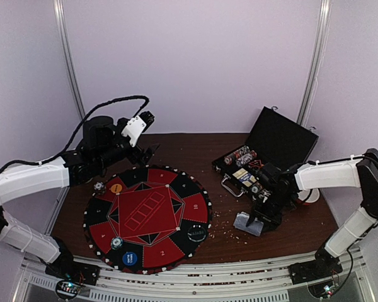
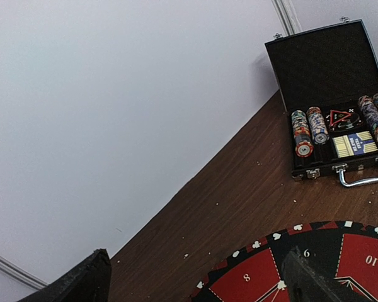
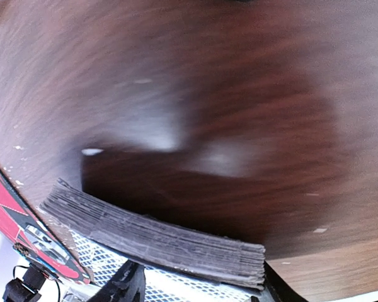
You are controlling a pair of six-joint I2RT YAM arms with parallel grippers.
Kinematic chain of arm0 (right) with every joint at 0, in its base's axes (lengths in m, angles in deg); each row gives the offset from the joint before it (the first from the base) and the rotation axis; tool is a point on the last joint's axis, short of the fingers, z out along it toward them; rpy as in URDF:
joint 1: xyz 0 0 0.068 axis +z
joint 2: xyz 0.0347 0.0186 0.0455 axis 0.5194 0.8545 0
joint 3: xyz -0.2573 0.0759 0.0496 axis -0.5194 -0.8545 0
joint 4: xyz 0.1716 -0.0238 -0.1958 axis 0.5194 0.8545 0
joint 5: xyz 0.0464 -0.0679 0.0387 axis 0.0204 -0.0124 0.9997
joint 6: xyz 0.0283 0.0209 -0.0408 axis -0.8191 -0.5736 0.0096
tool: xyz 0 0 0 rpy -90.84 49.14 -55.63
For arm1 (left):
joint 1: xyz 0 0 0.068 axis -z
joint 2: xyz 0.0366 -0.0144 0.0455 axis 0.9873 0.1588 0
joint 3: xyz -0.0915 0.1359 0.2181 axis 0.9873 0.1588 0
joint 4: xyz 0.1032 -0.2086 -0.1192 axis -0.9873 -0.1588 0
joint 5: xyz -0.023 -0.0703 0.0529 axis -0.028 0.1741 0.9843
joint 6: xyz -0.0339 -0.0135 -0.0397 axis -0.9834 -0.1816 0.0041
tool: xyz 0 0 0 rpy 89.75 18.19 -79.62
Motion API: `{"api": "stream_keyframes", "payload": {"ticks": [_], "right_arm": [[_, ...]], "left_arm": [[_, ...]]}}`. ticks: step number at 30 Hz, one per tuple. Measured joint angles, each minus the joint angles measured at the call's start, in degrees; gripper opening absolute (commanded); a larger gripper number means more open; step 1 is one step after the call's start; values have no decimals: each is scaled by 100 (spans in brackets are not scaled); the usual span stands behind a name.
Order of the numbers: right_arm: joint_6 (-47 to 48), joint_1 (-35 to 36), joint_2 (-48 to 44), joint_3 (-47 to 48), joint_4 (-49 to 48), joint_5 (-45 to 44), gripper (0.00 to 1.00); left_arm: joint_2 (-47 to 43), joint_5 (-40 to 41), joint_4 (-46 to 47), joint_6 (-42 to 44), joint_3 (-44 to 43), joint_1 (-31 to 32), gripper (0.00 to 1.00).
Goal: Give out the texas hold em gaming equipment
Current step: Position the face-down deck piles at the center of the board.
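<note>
Card deck (image 3: 157, 238) — in right pincer (image 1: 258, 218)

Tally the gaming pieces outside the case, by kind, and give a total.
Striped poker chips: 2
Button discs: 3 (yellow, blue, black)
Card deck: 1
Total: 6

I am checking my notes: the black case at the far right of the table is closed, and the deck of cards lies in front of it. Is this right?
No: the case is open, lid up, as the top view shows. The deck of cards is in front of it, but held in my right pincer.
</note>
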Motion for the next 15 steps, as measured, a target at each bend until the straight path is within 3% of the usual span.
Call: {"api": "stream_keyframes", "payload": {"ticks": [15], "right_arm": [[197, 343, 356, 365, -81, 149, 59]], "left_arm": [[-52, 0, 0, 39, 0, 0, 98]]}}
